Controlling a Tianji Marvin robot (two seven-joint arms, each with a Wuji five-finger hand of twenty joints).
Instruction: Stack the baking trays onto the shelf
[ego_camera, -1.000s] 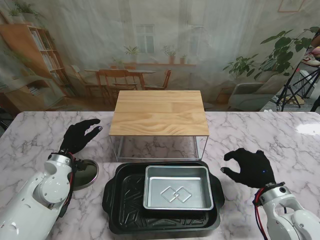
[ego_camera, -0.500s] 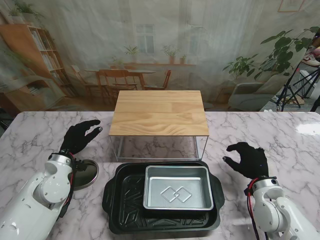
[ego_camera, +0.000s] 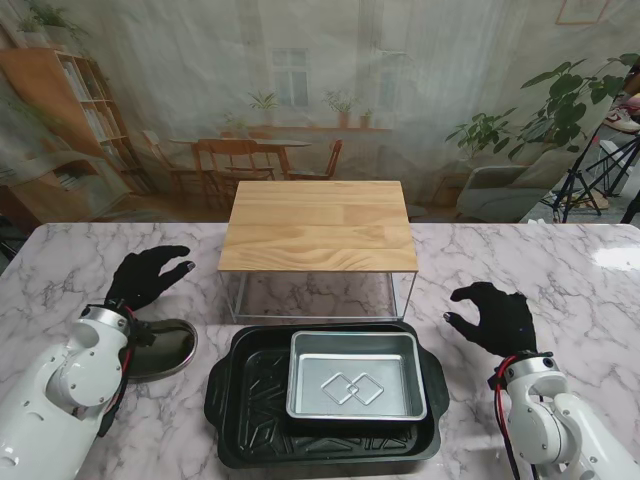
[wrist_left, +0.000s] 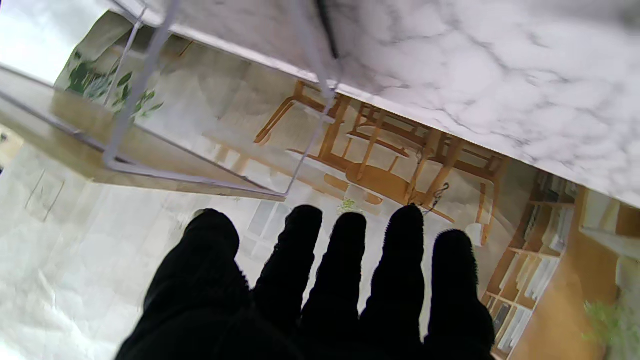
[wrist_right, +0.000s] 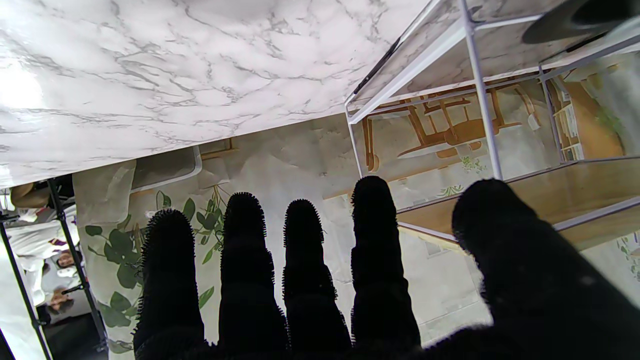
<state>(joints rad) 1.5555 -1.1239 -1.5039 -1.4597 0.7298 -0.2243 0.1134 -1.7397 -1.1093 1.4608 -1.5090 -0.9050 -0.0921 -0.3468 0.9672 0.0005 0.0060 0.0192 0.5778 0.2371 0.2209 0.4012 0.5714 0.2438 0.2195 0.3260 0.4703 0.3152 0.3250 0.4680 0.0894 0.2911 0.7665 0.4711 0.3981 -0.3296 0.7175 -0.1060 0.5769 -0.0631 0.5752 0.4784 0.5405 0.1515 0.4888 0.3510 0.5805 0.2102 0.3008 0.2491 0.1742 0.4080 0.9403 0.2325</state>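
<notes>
Two trays lie nested between your hands: silver tray (ego_camera: 356, 375) inside black tray (ego_camera: 245, 400), shelf (ego_camera: 318, 225) beyond. Left hand (ego_camera: 143, 277) and right hand (ego_camera: 497, 315) are spread, holding nothing. Expect rigid, slick metal; grip the black tray's opposite rims.

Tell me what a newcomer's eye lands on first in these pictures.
First, the shiny silver rectangular baking tray nested inside the larger black ridged baking tray, nearest to me at table centre. Just beyond stands the pale wooden shelf on a white wire frame, its top bare. A black-gloved left hand and right hand hover open on either side.
</notes>
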